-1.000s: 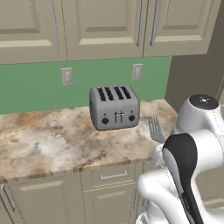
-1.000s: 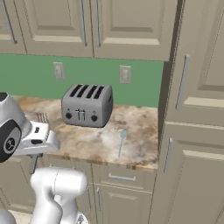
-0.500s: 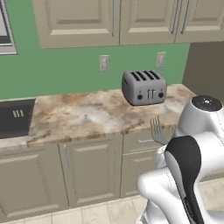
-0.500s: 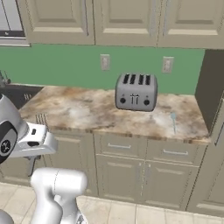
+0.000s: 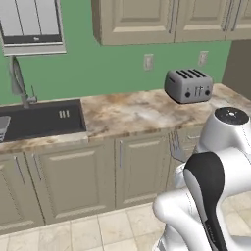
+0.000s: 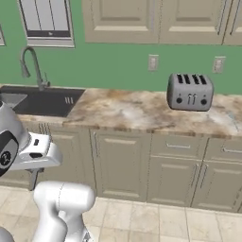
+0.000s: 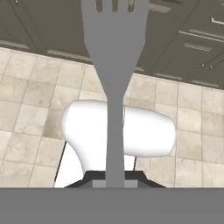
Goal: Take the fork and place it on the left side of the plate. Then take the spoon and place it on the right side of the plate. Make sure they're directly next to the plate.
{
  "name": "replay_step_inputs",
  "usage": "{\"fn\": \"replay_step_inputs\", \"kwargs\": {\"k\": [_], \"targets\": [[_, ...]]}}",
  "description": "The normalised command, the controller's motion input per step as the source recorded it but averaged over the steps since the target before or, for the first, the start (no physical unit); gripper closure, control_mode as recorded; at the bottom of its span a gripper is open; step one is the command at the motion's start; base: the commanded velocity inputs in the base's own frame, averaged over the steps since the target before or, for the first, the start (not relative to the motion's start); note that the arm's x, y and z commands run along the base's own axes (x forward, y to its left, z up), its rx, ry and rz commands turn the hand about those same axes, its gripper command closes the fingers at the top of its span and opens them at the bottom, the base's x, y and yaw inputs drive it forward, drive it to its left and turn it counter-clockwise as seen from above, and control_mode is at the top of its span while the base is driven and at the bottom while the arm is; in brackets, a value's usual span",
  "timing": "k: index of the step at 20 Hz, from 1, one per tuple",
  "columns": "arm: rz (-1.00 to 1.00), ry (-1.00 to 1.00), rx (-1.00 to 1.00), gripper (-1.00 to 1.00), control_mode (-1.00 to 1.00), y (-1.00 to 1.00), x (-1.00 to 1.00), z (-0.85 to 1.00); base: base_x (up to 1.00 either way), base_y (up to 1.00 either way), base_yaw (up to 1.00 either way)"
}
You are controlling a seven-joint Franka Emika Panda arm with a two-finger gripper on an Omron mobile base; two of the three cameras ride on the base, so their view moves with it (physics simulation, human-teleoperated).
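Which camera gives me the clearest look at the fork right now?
The hand view: the fork stands large and centred, tines up, handle running down into the shut pincer. The two base views look at the counter and toaster instead.

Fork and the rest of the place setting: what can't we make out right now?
- Fork: tine tips cut off by the top edge of the hand view; handle end hidden in the gripper.
- Sink: left part cut off by the left base view's edge.
- Toaster: controls too small to read.
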Motion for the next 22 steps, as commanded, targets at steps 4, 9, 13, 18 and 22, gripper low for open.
{"fn": "replay_step_inputs", "kwargs": {"k": [4,9,13,18,22], "targets": [[0.0,0.0,0.0,1.0,1.0,0.0,0.0,0.0,-0.59,1.0,-0.12],[0.0,0.0,0.0,1.0,1.0,0.0,0.0,0.0,-0.64,1.0,-0.14],[0.0,0.0,0.0,1.0,1.0,0.0,0.0,0.0,-0.71,1.0,-0.15],[0.0,0.0,0.0,1.0,1.0,0.0,0.0,0.0,-0.91,0.93,-0.08],[0.0,0.0,0.0,1.0,1.0,0.0,0.0,0.0,-1.0,0.07,-0.05]]}}
